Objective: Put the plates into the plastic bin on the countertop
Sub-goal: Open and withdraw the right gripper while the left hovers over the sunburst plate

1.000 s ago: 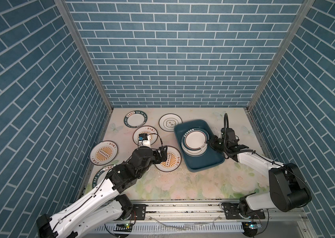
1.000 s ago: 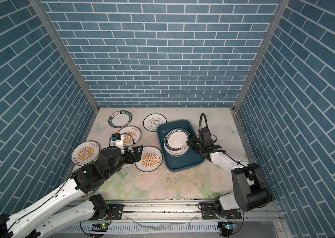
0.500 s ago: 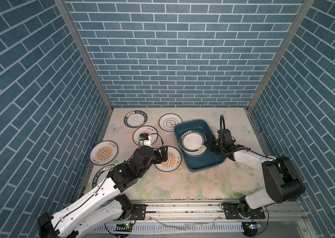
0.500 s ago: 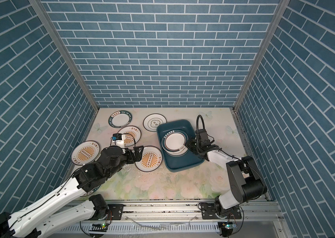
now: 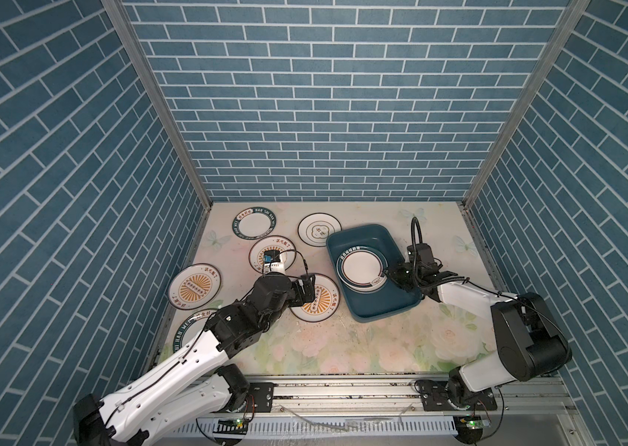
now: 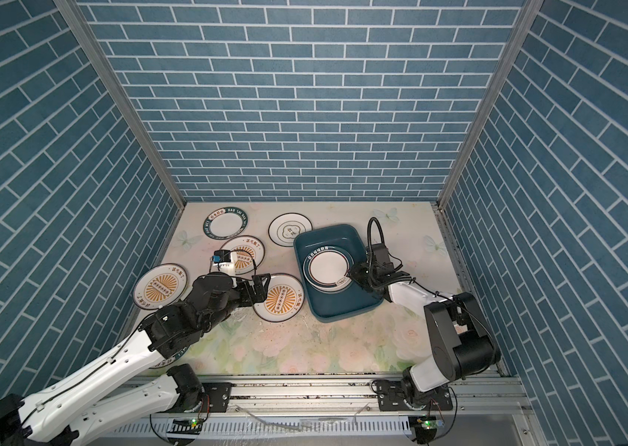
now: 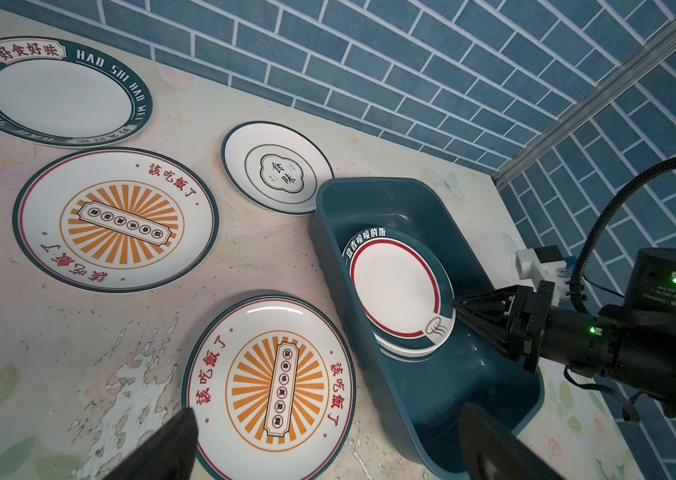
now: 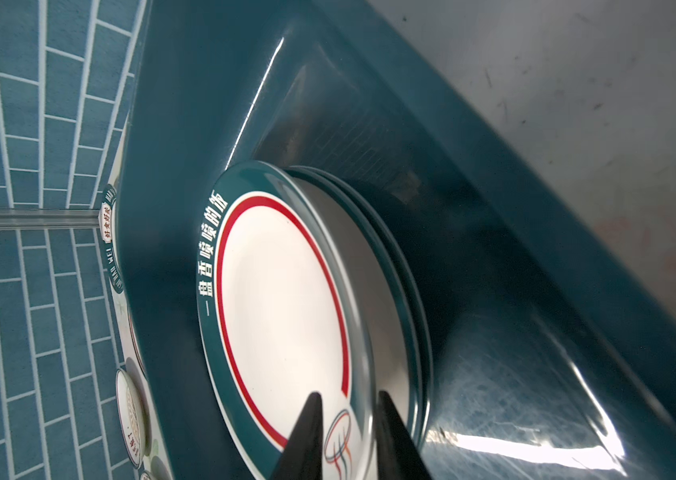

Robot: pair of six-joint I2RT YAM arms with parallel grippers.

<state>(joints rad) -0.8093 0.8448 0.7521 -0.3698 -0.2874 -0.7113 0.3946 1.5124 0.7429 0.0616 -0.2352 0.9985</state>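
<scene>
The teal plastic bin (image 5: 381,309) stands on the flowered countertop (image 5: 343,340), right of centre. A stack of plates lies in it, topped by a teal-rimmed, red-ringed plate (image 5: 360,268) (image 8: 282,299). My right gripper (image 5: 385,275) (image 8: 347,397) reaches in over the bin's right wall, its jaws slightly parted astride that top plate's rim. My left gripper (image 5: 306,287) (image 7: 328,409) hangs wide open well above a sunburst plate (image 7: 274,374) lying left of the bin, holding nothing. In both top views several more plates lie to the left, one partly under my left arm.
A teal lettered plate (image 5: 254,227) and a cloud-outline plate (image 5: 319,229) lie near the back wall. Two more sunburst plates (image 5: 194,285) (image 7: 116,220) lie left of centre. Blue brick walls close in three sides. Bare countertop stretches in front of the bin.
My right gripper has moved further down into the bin, setting the top plate flat on the stack, and its jaws have parted slightly. The left arm has barely moved.
</scene>
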